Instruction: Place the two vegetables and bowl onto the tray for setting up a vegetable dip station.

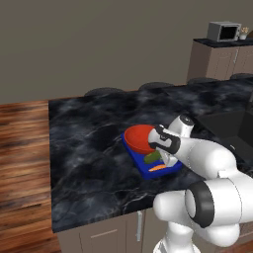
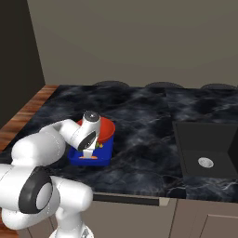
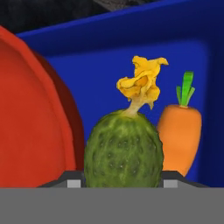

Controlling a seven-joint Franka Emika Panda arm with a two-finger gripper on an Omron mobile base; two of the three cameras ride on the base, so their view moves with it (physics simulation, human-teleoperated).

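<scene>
The blue tray (image 1: 145, 170) (image 2: 74, 158) (image 3: 100, 57) lies on the dark marble counter near its front edge. The red-orange bowl (image 1: 138, 138) (image 2: 108, 128) (image 3: 30, 113) sits on the tray's far end and overhangs the rim. The orange carrot (image 1: 158, 168) (image 2: 91, 157) (image 3: 179, 135) lies on the tray's near end. My gripper (image 1: 160, 158) (image 2: 89, 149) (image 3: 122, 183) reaches down over the tray between bowl and carrot. It is shut on the green pickle-like vegetable (image 1: 151, 157) (image 3: 123, 148), whose yellow blossom end points away from the hand.
A dark sink (image 2: 204, 148) is set into the counter to the right of the tray. A microwave (image 1: 223, 31) stands on a far cabinet. Wooden floor (image 1: 22, 148) lies past the counter's left edge. Round stool tops (image 2: 110, 84) line the far edge.
</scene>
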